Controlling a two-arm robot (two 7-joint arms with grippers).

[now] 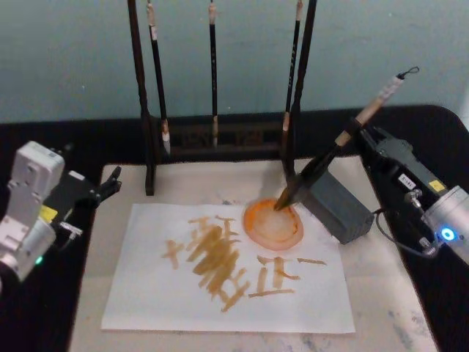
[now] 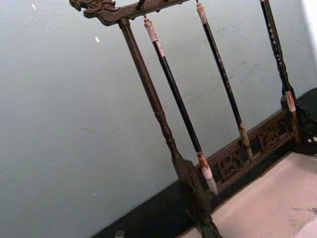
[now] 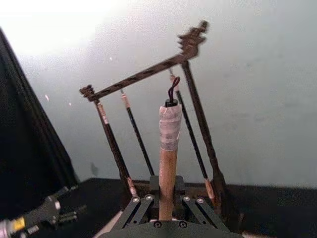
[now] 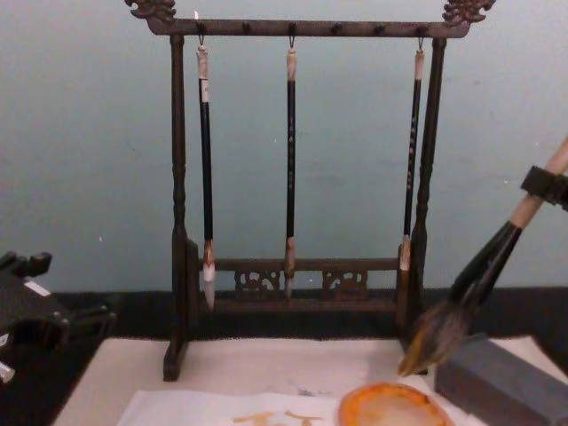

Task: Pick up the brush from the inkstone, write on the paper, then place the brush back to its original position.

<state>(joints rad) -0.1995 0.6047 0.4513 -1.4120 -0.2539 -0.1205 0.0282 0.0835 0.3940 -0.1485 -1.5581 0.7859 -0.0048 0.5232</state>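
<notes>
Two arms in shot, and I see one at work. The right claw [image 1: 350, 135] is pinched on the pale handle of the brush [image 1: 322, 163], with the taped top end sticking out above it. The brush is tilted, bristles down and toward the robot's left, over the far edge of an orange dish [image 1: 258, 229]. From the chest view the tip hangs just above that dish, beside a grey block [image 4: 501, 383]; contact I cannot tell. The bristle ends look stained yellow-orange.

The dish sits on the far right part of the paper [image 1: 146, 293], which lies flat on a beige mat [image 1: 381, 293] and carries orange strokes across its middle. The grey block is just right of the dish.

Behind them a dark rack [image 1: 139, 110] hangs three thin brushes [image 1: 213, 73].

The left claw [image 1: 110, 185] is parked at the mat's left edge, fingers spread, holding nothing.
</notes>
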